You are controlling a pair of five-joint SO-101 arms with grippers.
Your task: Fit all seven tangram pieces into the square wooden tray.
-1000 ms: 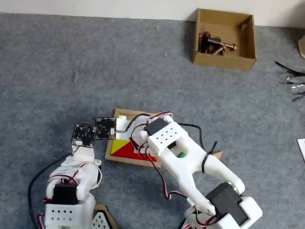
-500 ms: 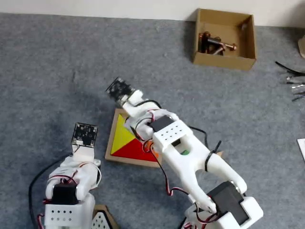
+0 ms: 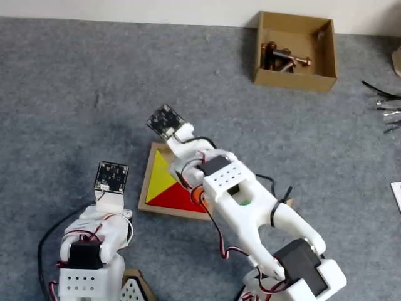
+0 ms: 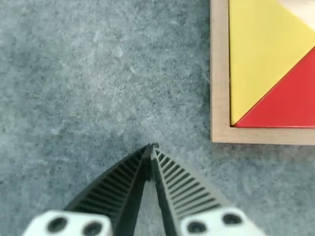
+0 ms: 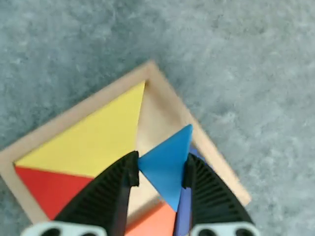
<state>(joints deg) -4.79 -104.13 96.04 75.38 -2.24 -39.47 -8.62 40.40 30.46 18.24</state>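
right jaws pinch a blue triangle (image 5: 165, 164) by two of its sides, over the square wooden tray (image 5: 74, 118). left jaws are pressed together with nothing between them, over the grey table (image 4: 74, 64) just beside a tray corner.

step in hand, as judged: seating the blue triangle. the tray holds a yellow triangle (image 5: 93, 140) and a red triangle (image 5: 44, 189) meeting along one edge. it also holds an orange piece (image 5: 147, 221) and a violet piece (image 5: 183, 216), both partly hidden. bare wood shows in the tray corner beside the yellow triangle.

next move calls for turning the blue triangle to match that gap, lowering it flat, then releasing. the tray lies between the two arms, toward the table's near edge.
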